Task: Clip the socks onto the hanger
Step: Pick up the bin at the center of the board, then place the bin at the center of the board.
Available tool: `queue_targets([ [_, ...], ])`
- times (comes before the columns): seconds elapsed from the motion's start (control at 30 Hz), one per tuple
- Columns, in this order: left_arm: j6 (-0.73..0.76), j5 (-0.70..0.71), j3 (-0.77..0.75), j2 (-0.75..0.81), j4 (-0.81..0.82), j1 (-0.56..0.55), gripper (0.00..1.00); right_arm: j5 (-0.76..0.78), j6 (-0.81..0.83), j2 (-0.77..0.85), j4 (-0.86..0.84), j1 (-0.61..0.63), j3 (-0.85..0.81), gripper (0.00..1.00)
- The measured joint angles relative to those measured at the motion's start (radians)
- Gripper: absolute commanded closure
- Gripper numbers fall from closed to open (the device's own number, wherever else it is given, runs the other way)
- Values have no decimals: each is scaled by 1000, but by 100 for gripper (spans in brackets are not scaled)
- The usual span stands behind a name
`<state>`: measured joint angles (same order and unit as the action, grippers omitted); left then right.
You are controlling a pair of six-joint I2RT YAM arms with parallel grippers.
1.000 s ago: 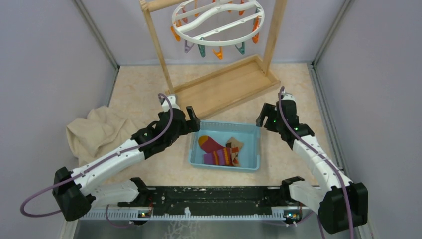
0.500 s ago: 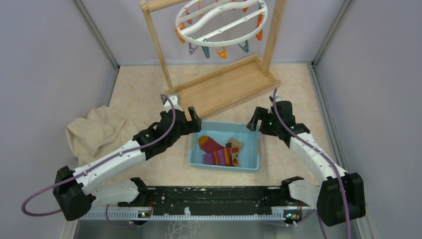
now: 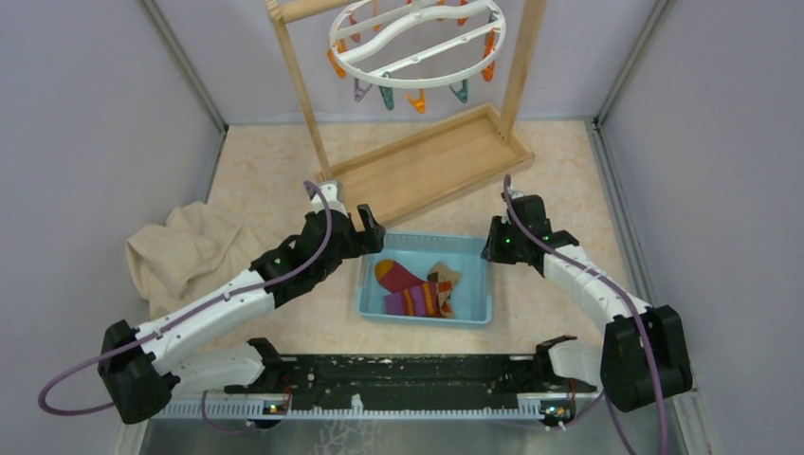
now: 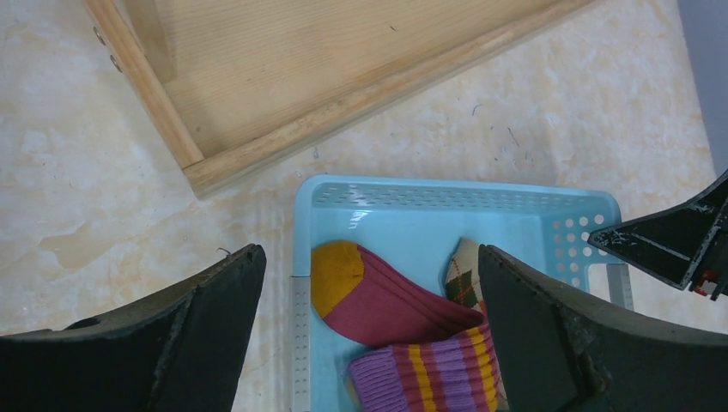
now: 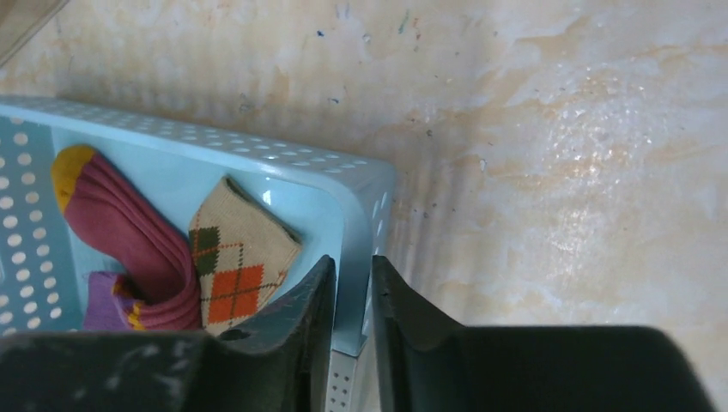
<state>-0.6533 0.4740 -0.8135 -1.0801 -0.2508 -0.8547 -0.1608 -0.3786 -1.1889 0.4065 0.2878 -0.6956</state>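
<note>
moved: right gripper (image 5: 352, 268) down onto basket (image 5: 257, 148) wall; pinching it tight, probably steadying | left gripper (image 4: 371, 257) wide, empty; socks (image 4: 395, 309) lower down, off to the right

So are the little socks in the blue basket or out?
In. The maroon sock with the orange toe and the tan diamond-patterned sock both lie on the floor of the light-blue plastic basket.

You have the bin (image 3: 474, 248) on the counter (image 3: 569, 180), midway toward its near edge, both socks (image 3: 417, 289) lying in it. Behind it, by the far edge, sits the stand (image 3: 427, 166), the hanger (image 3: 417, 43) hung above. The cloth (image 3: 185, 251) lies at the left edge.
</note>
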Motion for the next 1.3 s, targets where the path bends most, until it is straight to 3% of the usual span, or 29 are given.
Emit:
queue_targets([
  [0.23,8,-1,5,32,3,0,1,61,-20,2,7,0,-2,100],
  [0.53,20,-4,40,84,7,0,1,101,-35,80,72,-103,-26,100],
  [0.87,49,-12,59,103,18,0,1,196,-160,217,104,-168,-39,100],
  [1.3,60,-23,61,121,17,0,1,338,-333,426,181,-422,20,100],
])
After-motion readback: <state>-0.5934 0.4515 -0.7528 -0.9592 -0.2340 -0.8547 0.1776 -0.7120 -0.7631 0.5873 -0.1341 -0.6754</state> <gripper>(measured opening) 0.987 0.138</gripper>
